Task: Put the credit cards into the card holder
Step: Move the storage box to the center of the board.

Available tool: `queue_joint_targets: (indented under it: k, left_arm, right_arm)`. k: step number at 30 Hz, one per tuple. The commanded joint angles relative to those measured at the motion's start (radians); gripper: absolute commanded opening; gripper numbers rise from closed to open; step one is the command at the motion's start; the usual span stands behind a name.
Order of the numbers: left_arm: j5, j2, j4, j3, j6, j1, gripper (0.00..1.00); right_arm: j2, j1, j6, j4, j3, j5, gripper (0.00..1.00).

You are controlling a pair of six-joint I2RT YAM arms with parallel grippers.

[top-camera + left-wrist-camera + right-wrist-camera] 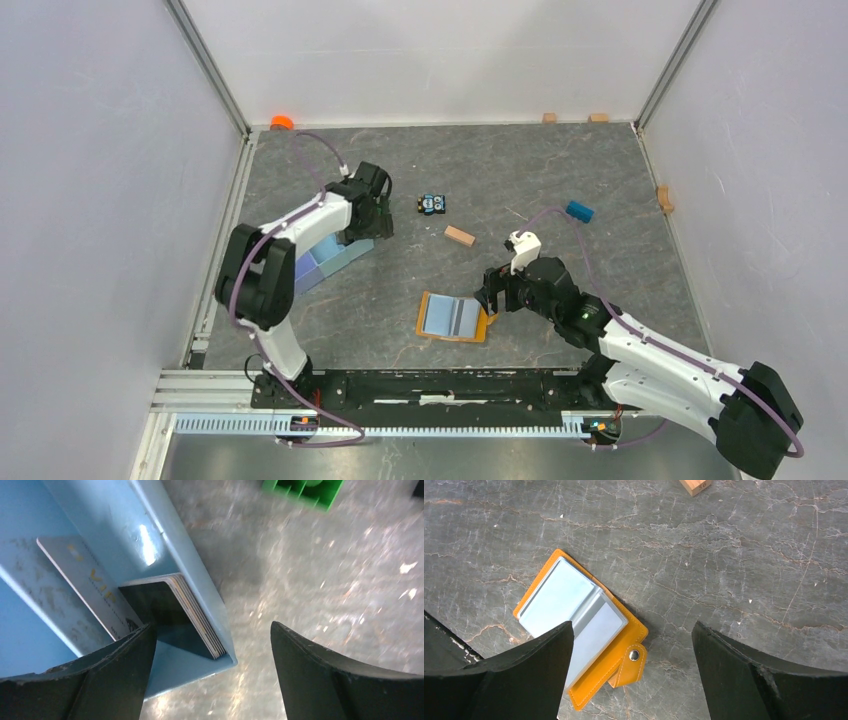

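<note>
Overhead, a grey stone-patterned table [560, 170] sits inside white walls, with an arm at each near corner.

Well to the left of the card holder and a little farther back is a light blue divided tray [322, 265]. The left gripper [212, 626] hovers low over the tray's corner. Its jaws are spread wide and hold nothing: one finger is above the tray, the other above bare table just outside the tray wall. The credit cards [192, 612] are in that corner compartment, a small stack on edge with a dark face showing. A pale grey card [80, 575] leans in the compartment beside them.

Behind the card holder, well apart from it, lie a small toy car [431, 204] and a wooden block [459, 236].

The card holder [559, 595] lies open like a book on the table, orange cover down and pale pockets up, its snap tab folded out at one side. No card can be seen in the pockets.

Just to its right, the right gripper [632, 627] hovers above the holder's edge, its jaws also spread and empty. Farther right and back lies a small blue block [579, 211].

By this view the task has hardly begun. The holder is open and ready, but every visible card is in the tray and none has been lifted, carried or inserted.
</note>
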Motion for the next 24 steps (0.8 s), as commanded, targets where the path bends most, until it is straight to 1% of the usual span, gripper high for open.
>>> queue_joint_targets:
  k: [1, 3, 6, 7, 10, 11, 16, 24]
  left_arm:
    - [0.038, -0.147, -0.057, -0.110, 0.026, 0.004, 0.90]
    - [0.042, -0.201, -0.072, -0.157, 0.022, 0.005, 0.90]
    - [0.031, -0.239, -0.099, -0.202, 0.005, 0.005, 0.89]
    - [0.037, -0.247, -0.096, -0.214, -0.002, 0.005, 0.87]
    - [0.061, -0.255, -0.074, -0.225, -0.020, 0.004, 0.76]
    - [0.069, -0.254, -0.065, -0.222, -0.023, 0.005, 0.74]
    - [0.114, -0.233, -0.022, -0.196, -0.019, 0.002, 0.77]
    - [0.136, -0.179, -0.011, -0.116, -0.001, -0.038, 0.75]
  right_arm:
    - [-0.003, -0.005, -0.003, 0.039, -0.005, -0.027, 0.92]
    - [0.007, -0.007, 0.003, 0.050, -0.011, -0.039, 0.92]
    - [0.027, -0.009, 0.008, 0.064, -0.014, -0.063, 0.92]
    - [0.031, -0.008, 0.010, 0.067, -0.014, -0.069, 0.92]
    - [0.039, -0.009, 0.014, 0.069, -0.021, -0.084, 0.92]
    - [0.039, -0.009, 0.012, 0.069, -0.021, -0.088, 0.91]
    - [0.025, -0.009, 0.017, 0.069, -0.035, -0.089, 0.91]
    - [0.018, -0.011, 0.025, 0.069, -0.040, -0.091, 0.91]
